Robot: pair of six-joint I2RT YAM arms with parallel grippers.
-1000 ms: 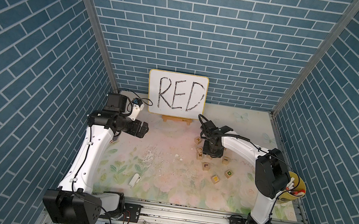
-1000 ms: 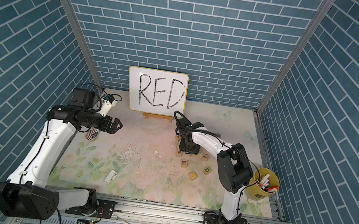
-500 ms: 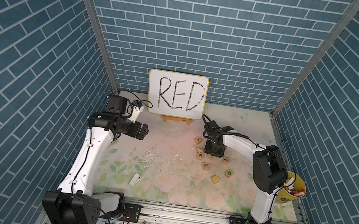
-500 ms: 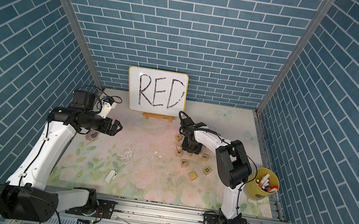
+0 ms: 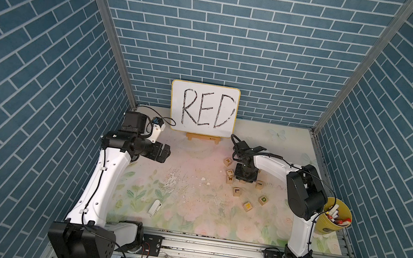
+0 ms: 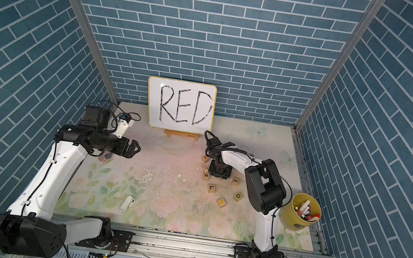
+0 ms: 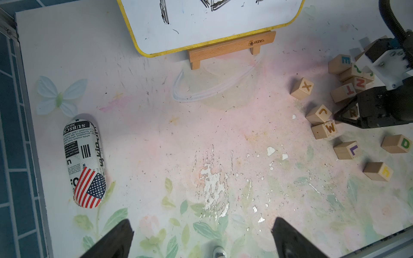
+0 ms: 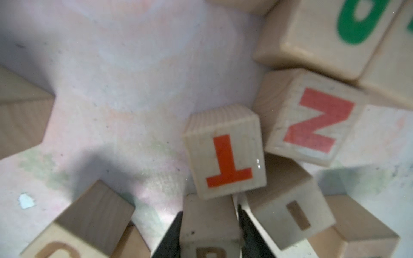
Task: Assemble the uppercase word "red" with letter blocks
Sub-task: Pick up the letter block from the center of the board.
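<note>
My right gripper (image 8: 209,214) is shut on the R block (image 8: 210,230), a light-wood cube with a dark letter, down among a cluster of cubes. The left wrist view shows the same R block (image 7: 353,112) between the right gripper's black fingers (image 7: 345,116). The teal E block (image 7: 342,62) lies at the cluster's far side, toward the whiteboard. Alone nearer the front sits the green D block (image 5: 263,199) (image 7: 400,144). My left gripper (image 7: 201,221) hangs open over the bare mat at the left (image 5: 166,152), holding nothing.
Loose cubes X (image 7: 302,88), J (image 7: 319,114), W (image 7: 326,129), L (image 7: 347,149), T (image 8: 225,154) and N (image 8: 312,120) crowd the right gripper. A whiteboard (image 5: 202,108) stands at the back, a yellow marker cup (image 5: 334,217) at the right, a flag-print case (image 7: 85,163) at the left.
The right gripper's jaws have closed onto the R block, and that arm's elbow has shifted slightly. The left arm has barely moved.
</note>
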